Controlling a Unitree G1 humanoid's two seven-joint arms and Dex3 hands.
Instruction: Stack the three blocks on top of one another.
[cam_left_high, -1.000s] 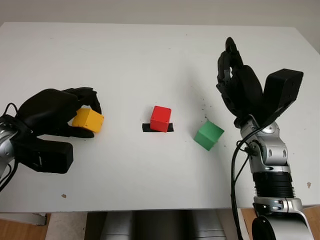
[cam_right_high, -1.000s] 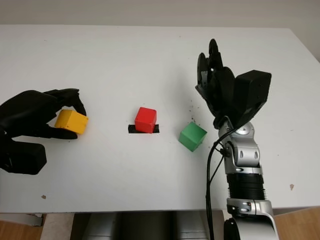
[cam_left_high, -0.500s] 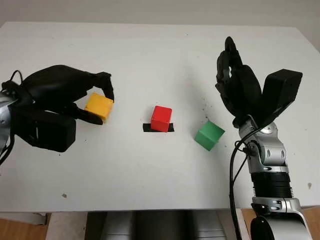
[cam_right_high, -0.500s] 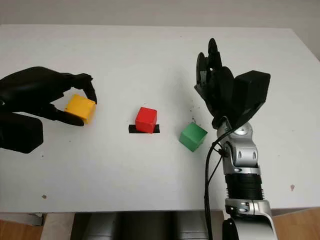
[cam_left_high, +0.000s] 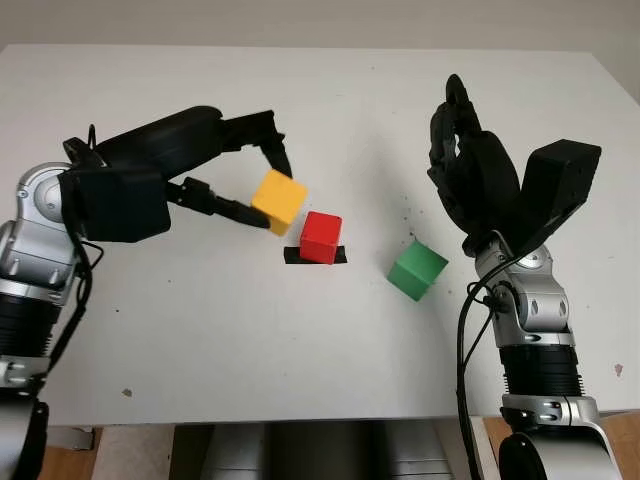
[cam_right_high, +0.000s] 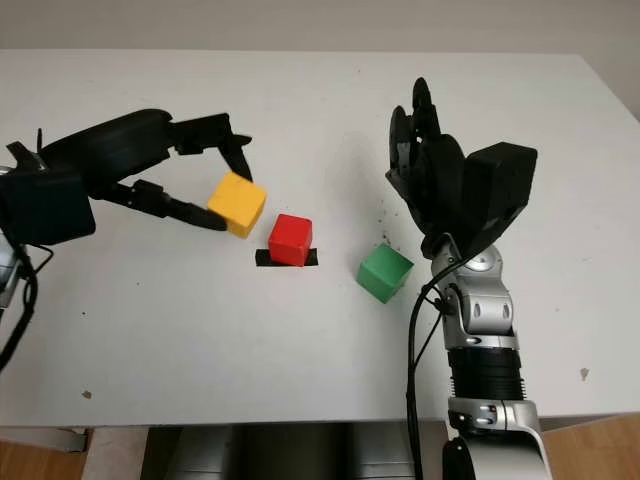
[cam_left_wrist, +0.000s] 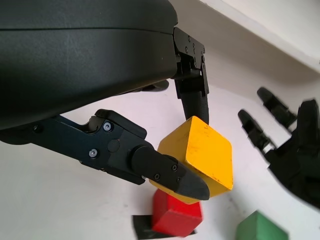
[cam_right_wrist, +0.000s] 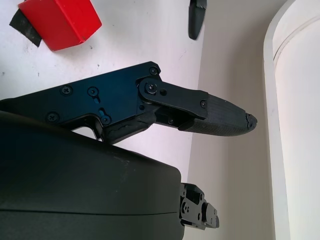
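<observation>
Left eye view: left hand (cam_left_high: 235, 180) has the yellow plastic cube (cam_left_high: 278, 200) pinched in its fingers, now lifted off the white table (cam_left_high: 250, 340) and carried from the table's left side to just beside the red plastic cube (cam_left_high: 321, 237), w/ the red one sitting on a black tape mark (cam_left_high: 295, 256). Transport nearly done; placing on red looks next. Green plastic cube (cam_left_high: 417, 269) waits right of red. Right hand (cam_left_high: 470, 165) is open, raised near green.
</observation>
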